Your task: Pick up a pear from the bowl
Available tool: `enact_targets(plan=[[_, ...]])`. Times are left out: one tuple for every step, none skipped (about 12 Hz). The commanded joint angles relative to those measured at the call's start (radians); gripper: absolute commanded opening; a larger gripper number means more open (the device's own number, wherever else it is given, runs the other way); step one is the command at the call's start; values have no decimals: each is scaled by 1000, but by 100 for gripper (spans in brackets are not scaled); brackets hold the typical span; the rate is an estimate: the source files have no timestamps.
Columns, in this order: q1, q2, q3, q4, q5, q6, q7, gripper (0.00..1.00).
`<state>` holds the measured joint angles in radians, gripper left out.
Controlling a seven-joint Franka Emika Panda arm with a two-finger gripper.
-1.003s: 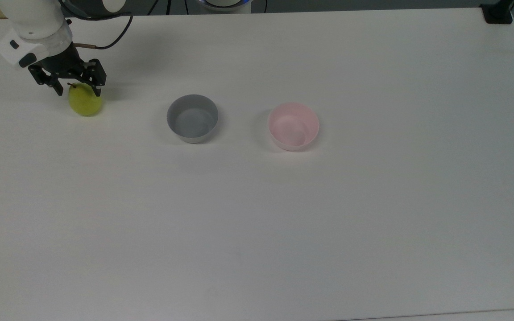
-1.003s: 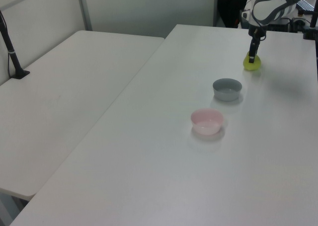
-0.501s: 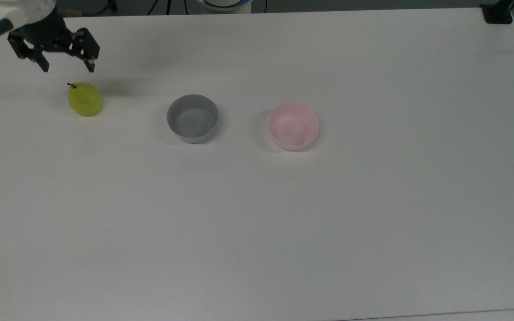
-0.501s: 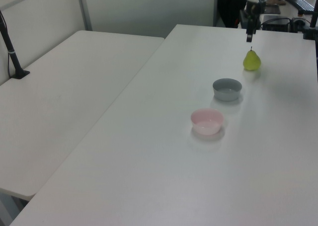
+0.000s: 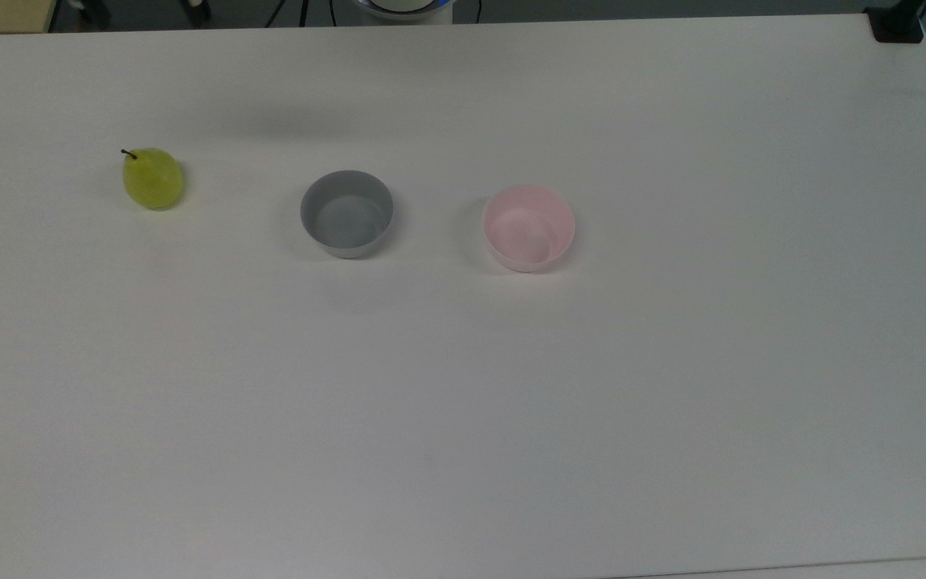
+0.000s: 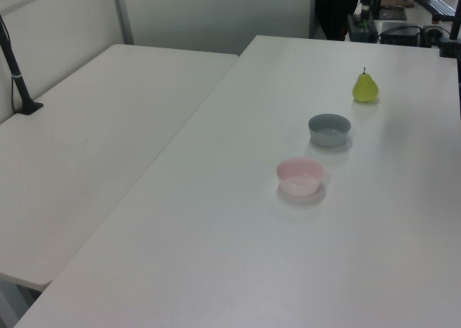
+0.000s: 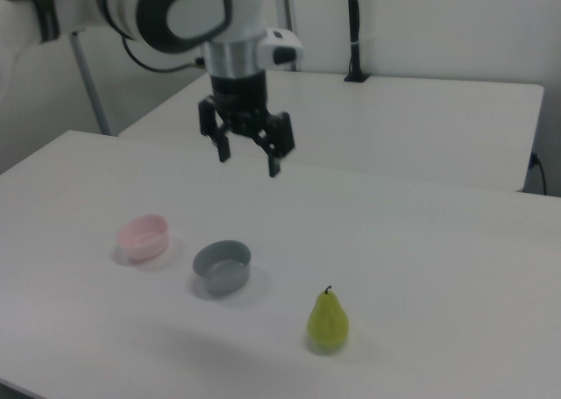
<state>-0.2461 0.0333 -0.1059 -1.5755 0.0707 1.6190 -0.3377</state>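
Nearby, grey bowl point(image 5: 346, 213) beside bowl point(image 5: 529, 227).

The top view is looking almost straight down on the bench point(image 5: 672, 402). The left view is peering along it from one end, the right view from the opposite end, nearer. All three are sharing the two bowls and pear.

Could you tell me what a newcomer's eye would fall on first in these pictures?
Probably the small yellow-green pear, upright on the bare white table at the top view's left, apart from both bowls. Next, the round grey bowl and pale pink bowl, both empty. In the right view, the black two-finger gripper hangs open above the table.
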Motion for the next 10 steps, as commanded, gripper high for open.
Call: enact_targets(plan=[[103,-42,-8,11,6,-44,95,100],[138,-46,-17,11,6,-42,98,100],[168,-46,-21,11,5,-38,106,100],[191,-46,-23,9,1,-33,117,100],[208,-44,-24,-9,-11,-21,123,100],[215,-43,-24,-29,-14,39,123,100],[217,-40,-24,-34,-12,70,125,100],[214,-38,-24,-32,-12,71,125,100],[214,-36,-24,-31,-11,70,125,100],[214,-36,-24,-31,-9,68,125,100]])
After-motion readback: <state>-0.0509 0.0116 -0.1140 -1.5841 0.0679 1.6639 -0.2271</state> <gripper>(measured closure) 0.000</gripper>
